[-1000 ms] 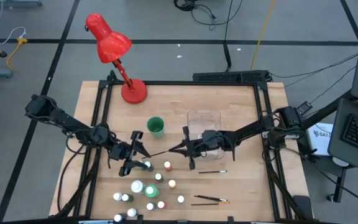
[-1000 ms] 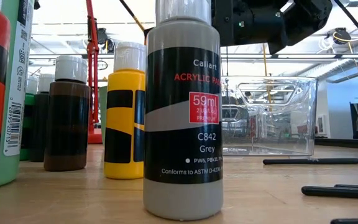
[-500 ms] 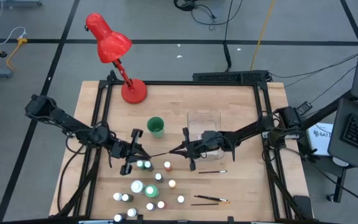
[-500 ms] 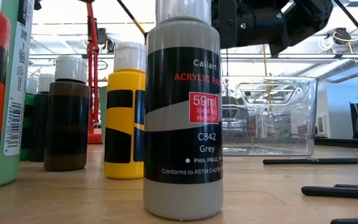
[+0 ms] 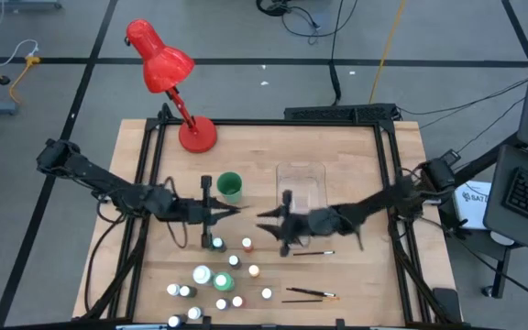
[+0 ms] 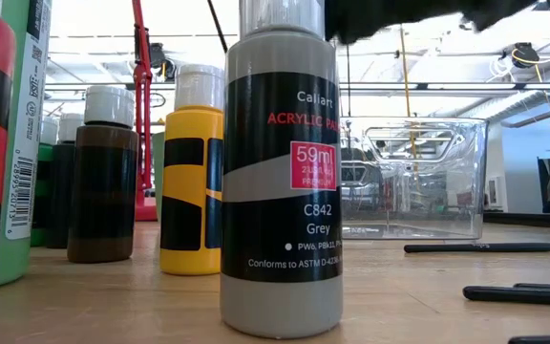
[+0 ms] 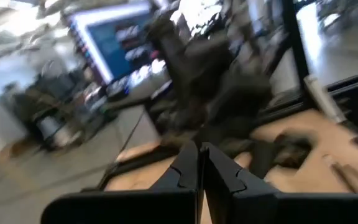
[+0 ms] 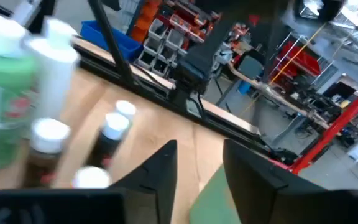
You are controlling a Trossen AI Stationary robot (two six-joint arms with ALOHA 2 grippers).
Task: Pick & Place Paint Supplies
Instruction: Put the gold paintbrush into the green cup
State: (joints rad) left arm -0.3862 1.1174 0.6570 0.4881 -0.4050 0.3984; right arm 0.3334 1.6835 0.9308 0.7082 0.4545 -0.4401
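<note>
The grey paint bottle [image 6: 281,182] nearest in the low view carries a black label reading "Callart", "ACRYLIC PA…" cut off at the edge, "59ml" in a red square, "C842", "Grey", and "Conforms to ASTM D-4236". The green bottle [image 6: 25,143] at the left bears a barcode with digits too small to read.

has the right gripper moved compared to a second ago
Yes. In the high view the right gripper has moved slightly, still at the front of the clear container, and its jaws are now opening.
</note>
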